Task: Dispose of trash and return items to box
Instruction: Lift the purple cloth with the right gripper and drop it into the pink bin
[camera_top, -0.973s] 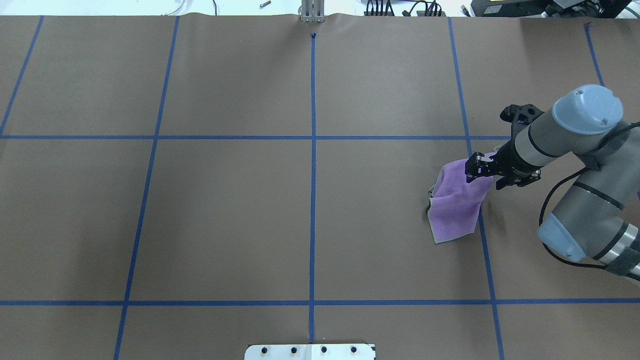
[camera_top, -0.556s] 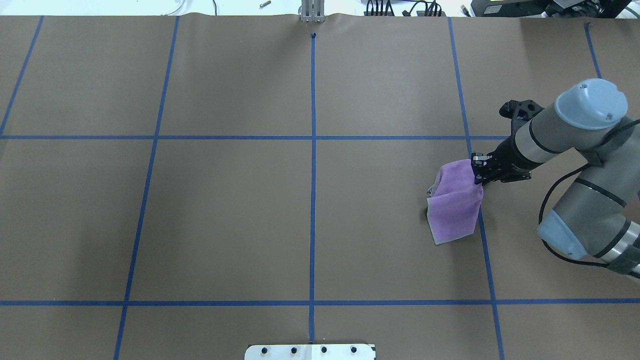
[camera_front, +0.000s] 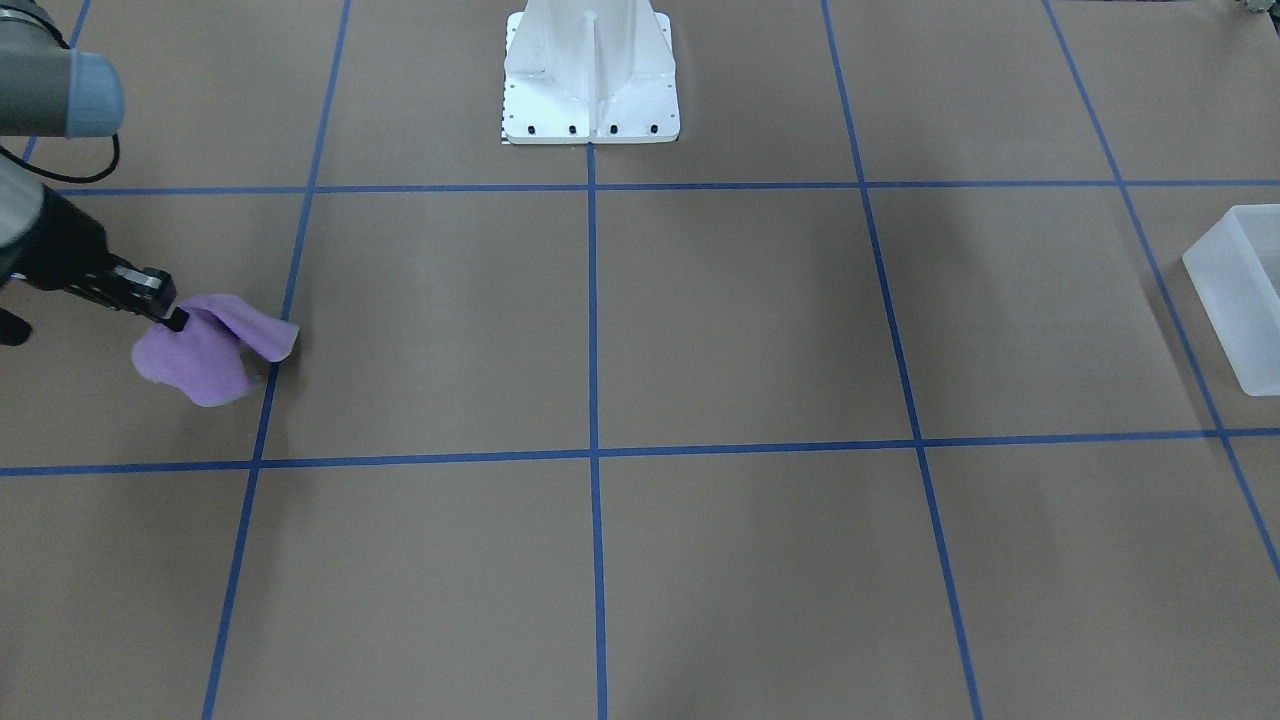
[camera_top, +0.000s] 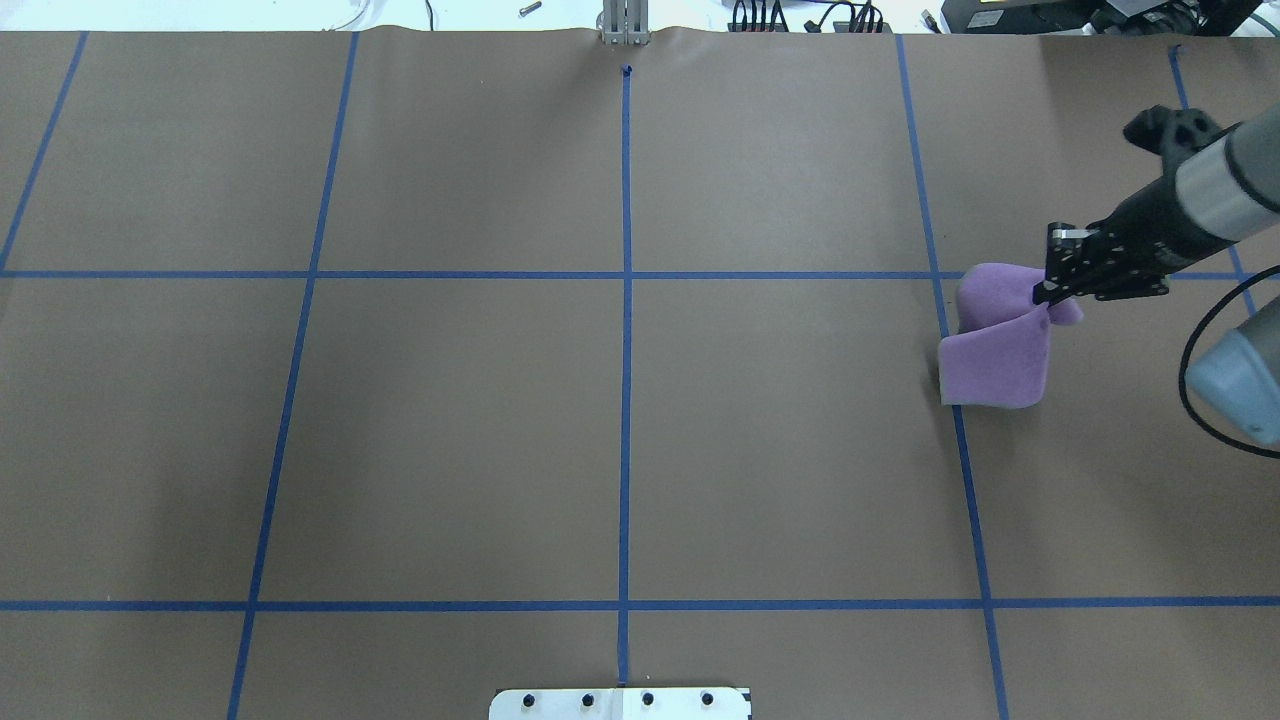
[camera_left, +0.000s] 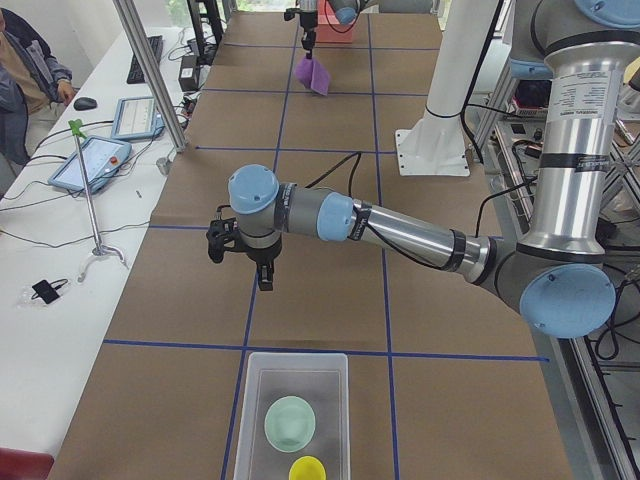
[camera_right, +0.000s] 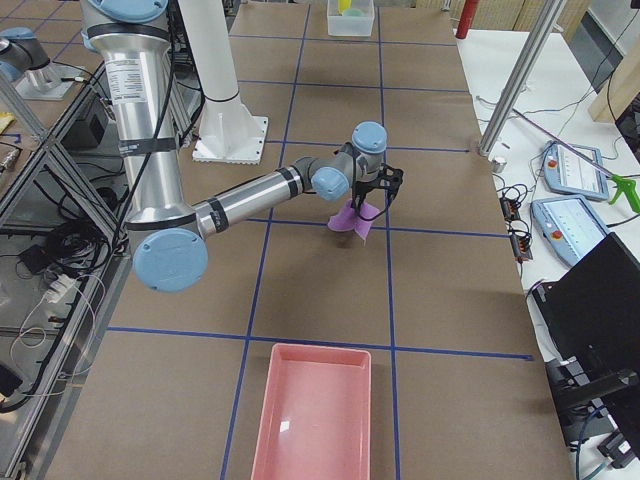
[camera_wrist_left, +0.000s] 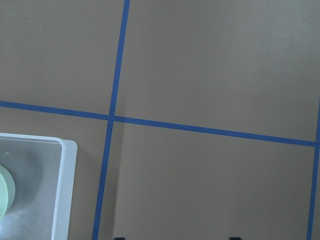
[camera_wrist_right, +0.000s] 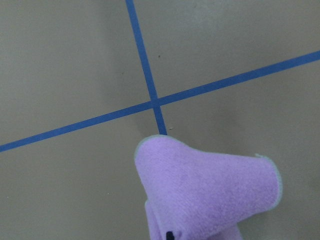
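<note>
Purple cloth (camera_top: 995, 358) in right tool (camera_top: 1046, 296)

Overhead and front views from opposite table (camera_top: 450, 430) sides, end views lengthwise, wrist views close-up; purple cloth (camera_top: 995, 350) common.

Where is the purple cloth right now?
In the overhead view the purple cloth hangs on the right side, pinched by the right pincer, near a blue tape crossing.

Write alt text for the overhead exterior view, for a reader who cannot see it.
The right gripper, coming in from the view's right edge, is shut on a purple cloth that droops folded from it. Under it lies a brown table crossed by a grid of blue tape lines.
</note>
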